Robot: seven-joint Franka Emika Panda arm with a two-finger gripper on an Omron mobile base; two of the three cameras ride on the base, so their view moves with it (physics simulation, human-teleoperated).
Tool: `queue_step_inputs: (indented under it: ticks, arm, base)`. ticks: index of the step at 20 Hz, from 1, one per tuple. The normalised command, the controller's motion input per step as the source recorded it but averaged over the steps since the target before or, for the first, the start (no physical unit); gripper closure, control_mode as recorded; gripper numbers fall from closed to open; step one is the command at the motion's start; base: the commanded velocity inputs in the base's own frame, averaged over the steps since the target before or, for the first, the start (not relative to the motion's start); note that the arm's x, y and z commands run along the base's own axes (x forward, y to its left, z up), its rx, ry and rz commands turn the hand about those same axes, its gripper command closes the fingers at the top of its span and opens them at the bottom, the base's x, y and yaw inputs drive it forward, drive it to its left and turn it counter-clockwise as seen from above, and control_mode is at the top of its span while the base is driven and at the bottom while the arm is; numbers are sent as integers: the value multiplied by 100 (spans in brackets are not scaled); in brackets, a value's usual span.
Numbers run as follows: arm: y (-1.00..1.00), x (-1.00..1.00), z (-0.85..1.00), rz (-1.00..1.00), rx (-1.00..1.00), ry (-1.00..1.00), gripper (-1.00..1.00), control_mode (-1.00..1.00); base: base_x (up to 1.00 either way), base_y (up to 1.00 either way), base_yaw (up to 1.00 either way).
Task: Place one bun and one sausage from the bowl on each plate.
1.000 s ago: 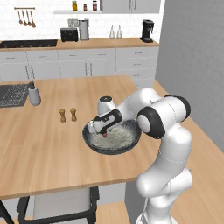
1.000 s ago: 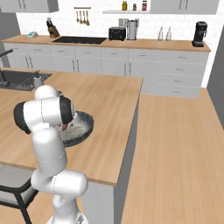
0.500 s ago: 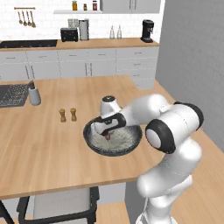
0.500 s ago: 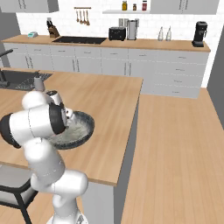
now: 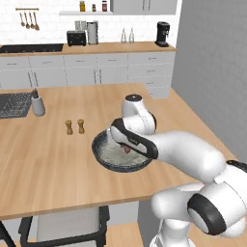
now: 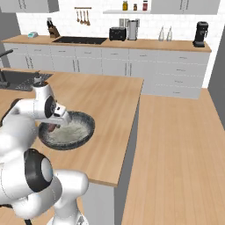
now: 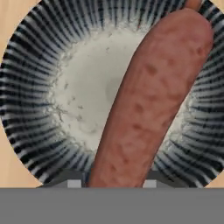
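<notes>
The dark speckled bowl [image 5: 100, 155] sits on the wooden island, and it is also in the right base view [image 6: 84, 128]. My gripper [image 5: 126, 146] reaches down into it and is shut on a red-brown sausage [image 5: 127, 150]. In the hand view the sausage [image 7: 148, 100] runs from between my fingertips [image 7: 75, 183] up across the bowl's pale bottom [image 7: 83, 96]. A small reddish tip [image 7: 193, 3] pokes in at the top edge. From the right the gripper [image 6: 53, 125] hides most of the sausage. The bun and the plates are out of view.
Two small wooden shakers [image 5: 75, 126] stand left of the bowl. A grey canister [image 5: 37, 105] and a dark sink area [image 5: 13, 103] lie at the far left. The island's front edge [image 5: 72, 205] is close, with a stool [image 5: 67, 226] below it.
The jaws have closed onto the sausage in the bowl. The arm's elbow has swung out toward the camera while the hand stayed over the bowl.
</notes>
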Motion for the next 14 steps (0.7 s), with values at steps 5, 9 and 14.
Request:
queue_step_inputs:
  ticks: [5,9,14]
  arm:
    - [-3,-40,31,-4,4,4,100,100]
    - [0,0,0,0,0,0,100,100]
    - [0,0,0,0,0,0,100,100]
  base:
    - [-60,0,-3]
    - [-100,42,-14]
    - [-35,100,-14]
